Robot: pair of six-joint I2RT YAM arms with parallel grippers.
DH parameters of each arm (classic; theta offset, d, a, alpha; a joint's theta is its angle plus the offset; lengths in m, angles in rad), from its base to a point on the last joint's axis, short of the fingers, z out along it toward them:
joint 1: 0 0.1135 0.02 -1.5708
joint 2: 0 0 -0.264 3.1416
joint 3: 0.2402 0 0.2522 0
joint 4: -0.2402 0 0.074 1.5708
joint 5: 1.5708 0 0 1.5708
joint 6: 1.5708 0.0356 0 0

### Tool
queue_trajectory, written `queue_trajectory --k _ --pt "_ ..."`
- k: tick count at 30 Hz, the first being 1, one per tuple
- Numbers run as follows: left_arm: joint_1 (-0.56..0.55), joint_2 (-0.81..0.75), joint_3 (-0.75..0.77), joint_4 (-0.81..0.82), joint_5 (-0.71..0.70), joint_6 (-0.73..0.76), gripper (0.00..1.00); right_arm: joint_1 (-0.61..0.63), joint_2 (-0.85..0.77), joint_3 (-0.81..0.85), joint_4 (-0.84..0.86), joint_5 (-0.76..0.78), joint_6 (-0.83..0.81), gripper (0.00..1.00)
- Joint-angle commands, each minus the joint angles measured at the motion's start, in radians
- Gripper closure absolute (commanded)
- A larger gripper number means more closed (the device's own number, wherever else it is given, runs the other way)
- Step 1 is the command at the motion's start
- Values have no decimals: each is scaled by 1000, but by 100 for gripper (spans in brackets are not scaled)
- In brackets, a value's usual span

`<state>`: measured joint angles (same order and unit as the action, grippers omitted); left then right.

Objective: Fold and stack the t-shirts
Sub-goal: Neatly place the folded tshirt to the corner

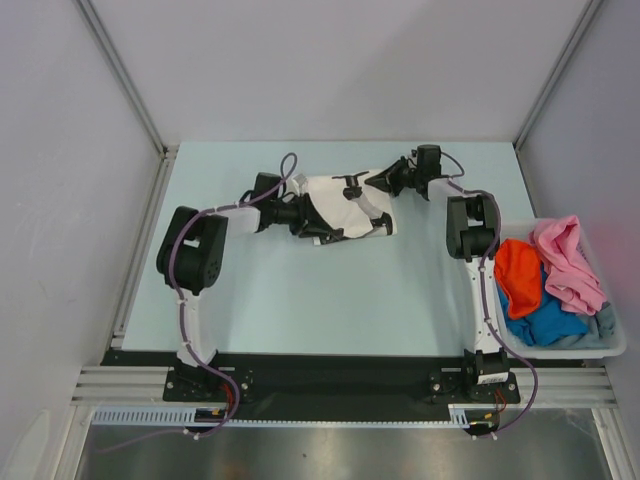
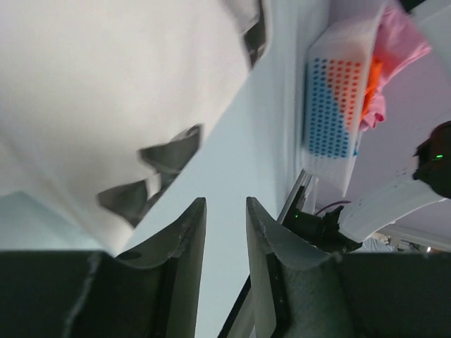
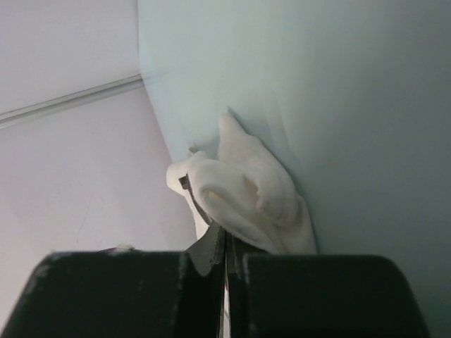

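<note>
White t-shirt (image 1: 338,205), soft and crumpled, bunches in rounded folds at the right gripper (image 3: 225,243), which pinches it; the left gripper (image 2: 225,211) stands part-open, empty.

White t-shirt (image 1: 335,205), black-printed — pink t-shirt (image 1: 565,260), orange t-shirt (image 1: 518,275), blue t-shirt (image 1: 545,322)

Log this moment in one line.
white shirt: on table | left hand: open | right hand: shut on shirt | other shirts: in bin

One shirt (image 1: 345,205) lay on the worktop (image 1: 300,300), past its middle toward the far edge. The left pincer (image 1: 303,216) sat at the shirt's left edge, the right pincer (image 1: 376,184) at its far right corner. The other shirts (image 1: 545,290) lay heaped in a bin (image 1: 612,346) at the worktop's right.
</note>
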<state>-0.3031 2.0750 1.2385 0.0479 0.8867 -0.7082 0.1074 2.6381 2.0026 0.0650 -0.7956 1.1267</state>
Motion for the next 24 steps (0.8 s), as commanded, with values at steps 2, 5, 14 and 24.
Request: queue_trajectory --k 2,5,14,24 --pt "38 -109 134 38 12 -29 64 3 -153 114 -233 32 -167 98" --pt "62 -47 205 73 27 -79 63 14 -197 116 -333 47 -229 95" --pt "73 144 216 311 60 -264 66 130 -283 -26 -415 -62 -395 94" --pt "84 226 203 143 -15 -168 73 163 -365 -390 -245 -177 -432 100"
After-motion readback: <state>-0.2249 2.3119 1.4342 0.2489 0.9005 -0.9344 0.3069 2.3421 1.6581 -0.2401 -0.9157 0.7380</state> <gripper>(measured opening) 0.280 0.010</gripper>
